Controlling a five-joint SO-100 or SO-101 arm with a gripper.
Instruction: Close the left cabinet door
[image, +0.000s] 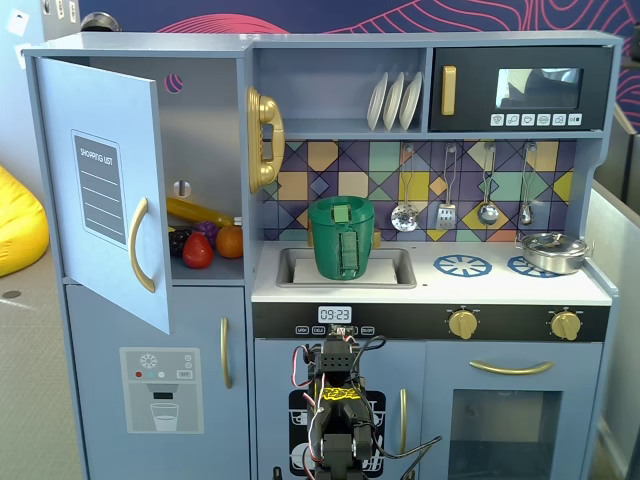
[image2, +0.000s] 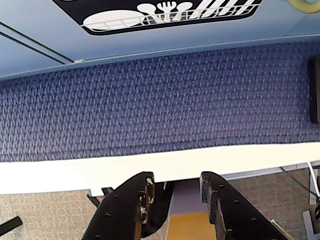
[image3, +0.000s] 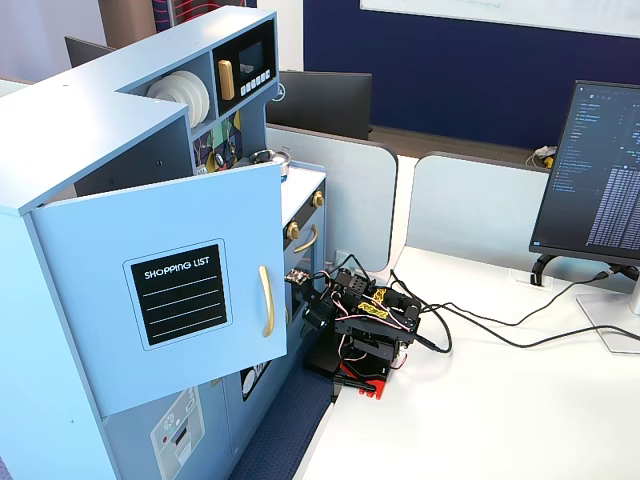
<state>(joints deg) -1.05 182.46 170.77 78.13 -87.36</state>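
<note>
While the left cabinet door (image: 105, 190) stands swung wide from the top-left compartment of the toy kitchen (image: 430, 300), its flat light-blue panel faces outward in both fixed views (image3: 170, 300). Its matte black chalkboard label (image: 98, 188) reads "SHOPPING LIST" in white, and a curved, glossy gold handle (image: 139, 244) runs vertically beside that label, toward the door's free edge. Behind the door, the open compartment holds rounded toy fruit (image: 205, 242): a yellow banana, a red piece, an orange one and a dark purple one.

Low against the front of the toy kitchen, the folded arm (image: 338, 415) is a bundle of black brackets and red and white wires. A fixed view shows it sitting on the white worktop (image3: 500, 420), right next to the kitchen's lower doors.

From the wrist view, the two black plastic fingers (image2: 132, 205) are slightly parted, a narrow gap between them, and nothing is gripped. Beyond them lies a white worktop edge (image2: 150, 167), then a band of blue carpet (image2: 165, 100) with a tight woven pattern, then the kitchen's smooth pale-blue base with a black-and-white dish-rack graphic (image2: 165, 15)
</note>
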